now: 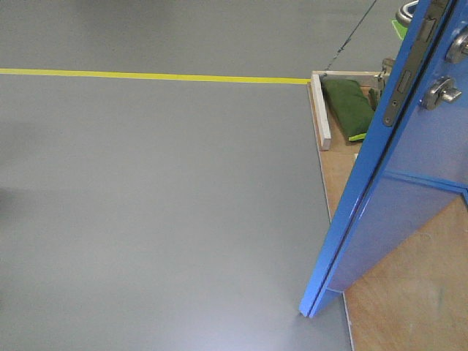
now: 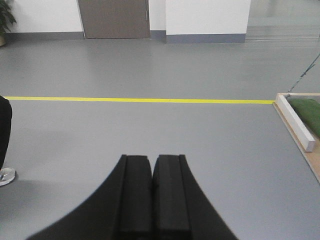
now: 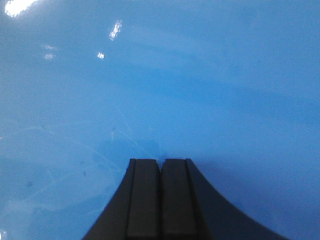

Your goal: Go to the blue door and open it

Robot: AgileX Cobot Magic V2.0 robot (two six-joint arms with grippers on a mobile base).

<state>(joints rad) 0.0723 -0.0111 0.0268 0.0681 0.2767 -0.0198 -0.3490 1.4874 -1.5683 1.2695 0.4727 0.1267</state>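
The blue door (image 1: 395,212) stands ajar at the right of the front view, its edge toward me, with a metal latch plate (image 1: 404,82) on that edge and a silver lock knob (image 1: 441,93) on its face. Part of a silver lever handle (image 1: 404,13) shows at the top. In the right wrist view the glossy blue door (image 3: 160,90) fills the frame, and my right gripper (image 3: 161,161) is shut with its black tips close to or against the panel, holding nothing. My left gripper (image 2: 152,157) is shut and empty, pointing over the grey floor.
A wooden base (image 1: 409,292) lies under the door, with a white wooden block (image 1: 320,110) and a green sandbag (image 1: 349,108) at its far corner. A yellow tape line (image 1: 146,75) crosses the grey floor. A brown door (image 2: 114,19) and white wall stand far off. A person's dark leg and shoe (image 2: 5,172) are at the left edge.
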